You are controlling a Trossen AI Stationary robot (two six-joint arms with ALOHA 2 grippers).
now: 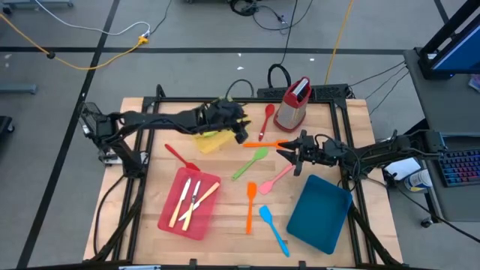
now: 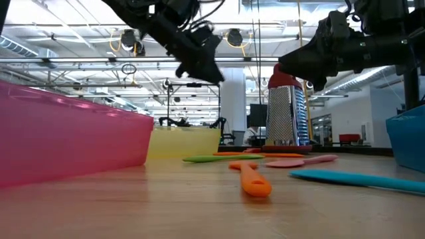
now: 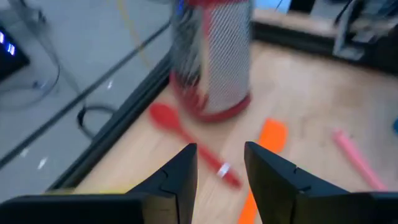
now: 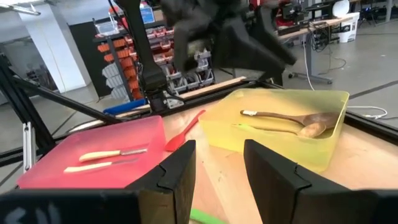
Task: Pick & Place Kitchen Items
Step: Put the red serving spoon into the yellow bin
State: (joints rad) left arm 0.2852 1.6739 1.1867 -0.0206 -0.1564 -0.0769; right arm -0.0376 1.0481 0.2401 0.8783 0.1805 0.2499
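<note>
Both grippers, left (image 1: pixel 241 129) and right (image 1: pixel 291 152), hover parted and empty; yellow tray (image 1: pixel 212 141) lies partly hidden beneath the left.

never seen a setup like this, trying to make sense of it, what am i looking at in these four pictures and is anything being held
Two dark robot arms work at a wooden table. One picture looks down from above, one looks level from the tabletop, and two come from cameras on the arms' wrists. The left pincer hangs over the yellow tray, open and empty. The right pincer hovers mid-table, also open and empty. Wooden spoons lie in the yellow tray, pale-handled cutlery in the pink tray, and the blue tray shows nothing inside. Coloured plastic utensils lie loose near a grater.
</note>
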